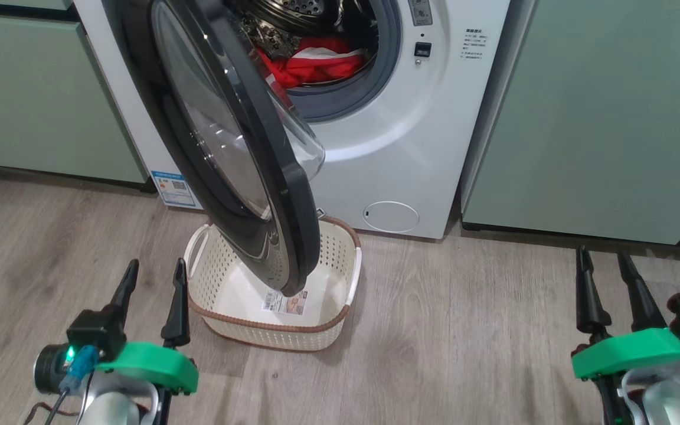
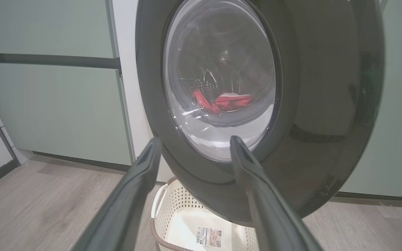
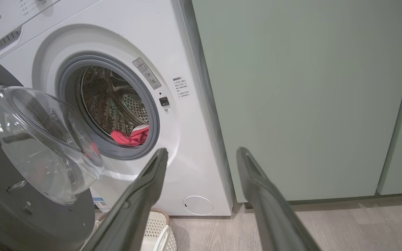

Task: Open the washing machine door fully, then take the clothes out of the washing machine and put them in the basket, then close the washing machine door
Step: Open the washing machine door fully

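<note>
Pointing forward: left arm, right arm; jaws spread.

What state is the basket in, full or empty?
Empty where visible: the basket shows a bare bottom and sticker; the clothes lie inside the washing machine.

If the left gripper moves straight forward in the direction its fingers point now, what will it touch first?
Most likely the washing machine door: the left gripper, fingers open, aims at the lower edge of its glass porthole. How far off the door is, I cannot tell.
</note>
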You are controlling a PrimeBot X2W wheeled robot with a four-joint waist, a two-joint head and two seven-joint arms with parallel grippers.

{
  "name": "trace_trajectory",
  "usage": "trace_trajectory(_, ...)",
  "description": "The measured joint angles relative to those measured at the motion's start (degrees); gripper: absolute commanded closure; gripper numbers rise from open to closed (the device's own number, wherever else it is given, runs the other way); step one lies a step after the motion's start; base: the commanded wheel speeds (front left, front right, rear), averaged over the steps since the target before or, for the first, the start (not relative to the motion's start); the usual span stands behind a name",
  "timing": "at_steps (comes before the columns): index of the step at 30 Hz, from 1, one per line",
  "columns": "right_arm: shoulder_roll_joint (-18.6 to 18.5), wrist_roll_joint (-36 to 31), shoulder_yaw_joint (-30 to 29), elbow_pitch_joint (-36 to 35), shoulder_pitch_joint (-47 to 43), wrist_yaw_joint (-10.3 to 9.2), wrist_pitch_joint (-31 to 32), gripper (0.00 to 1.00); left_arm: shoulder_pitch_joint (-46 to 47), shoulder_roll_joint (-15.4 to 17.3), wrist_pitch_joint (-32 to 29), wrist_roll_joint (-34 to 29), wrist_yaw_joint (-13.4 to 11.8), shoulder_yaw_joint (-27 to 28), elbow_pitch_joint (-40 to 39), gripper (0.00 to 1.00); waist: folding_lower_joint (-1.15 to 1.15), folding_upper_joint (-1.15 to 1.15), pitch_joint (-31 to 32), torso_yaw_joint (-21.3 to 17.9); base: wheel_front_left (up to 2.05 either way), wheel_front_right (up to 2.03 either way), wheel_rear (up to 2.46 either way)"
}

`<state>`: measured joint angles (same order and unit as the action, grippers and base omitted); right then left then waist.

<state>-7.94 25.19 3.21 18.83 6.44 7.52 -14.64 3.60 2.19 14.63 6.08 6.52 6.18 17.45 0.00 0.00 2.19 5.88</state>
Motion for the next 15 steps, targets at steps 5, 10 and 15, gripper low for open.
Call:
trace_trajectory(5, 0.0, -1.4, 0.2, 0.1, -0.5, 0.00, 0.0, 0.00, 0.0, 0.0, 0.0, 0.0, 0.0, 0.3, 0.0, 0.00, 0.00, 0.00, -0.1, 0.0, 0.00, 0.00, 0.00)
trace_trajectory(10, 0.3, -2.0, 0.0, 0.2, -0.8, 0.00, 0.0, 0.00, 0.0, 0.0, 0.0, 0.0, 0.0, 0.3, 0.1, 0.00, 0.00, 0.00, -0.1, 0.2, 0.00, 0.00, 0.00)
trace_trajectory(15, 0.7, -3.3, -2.1, 0.3, -0.8, 0.00, 0.0, 0.00, 0.0, 0.0, 0.0, 0.0, 0.0, 0.2, 0.2, 0.00, 0.00, 0.00, -0.3, 0.2, 0.00, 0.00, 0.00)
